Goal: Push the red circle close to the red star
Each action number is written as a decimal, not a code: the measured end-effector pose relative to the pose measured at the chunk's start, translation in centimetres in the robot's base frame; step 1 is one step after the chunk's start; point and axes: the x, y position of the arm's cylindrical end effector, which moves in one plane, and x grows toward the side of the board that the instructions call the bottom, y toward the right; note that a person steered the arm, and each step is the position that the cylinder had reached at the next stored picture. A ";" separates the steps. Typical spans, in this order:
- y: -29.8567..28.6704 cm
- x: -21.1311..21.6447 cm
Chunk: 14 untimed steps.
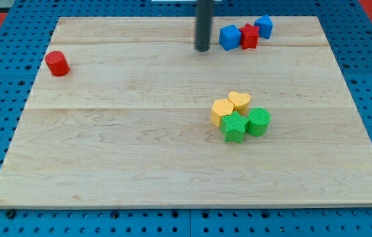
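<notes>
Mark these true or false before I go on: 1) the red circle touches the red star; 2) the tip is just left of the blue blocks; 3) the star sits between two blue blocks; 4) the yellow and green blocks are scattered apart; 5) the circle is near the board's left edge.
1) False: the red circle lies far to the view's left of the red star.
2) True: my tip stands just left of the blue block.
3) True: a second blue block is on its right.
4) False: yellow blocks and green blocks form one cluster.
5) True.
</notes>
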 end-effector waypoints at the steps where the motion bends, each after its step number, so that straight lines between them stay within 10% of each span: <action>1: -11.5 5.9; 3: -27.6 4.7; 5: -23.1 1.0; 7: -3.0 0.4; 8: -10.5 -0.5; 10: 7.1 -2.1; 14: 4.3 -0.9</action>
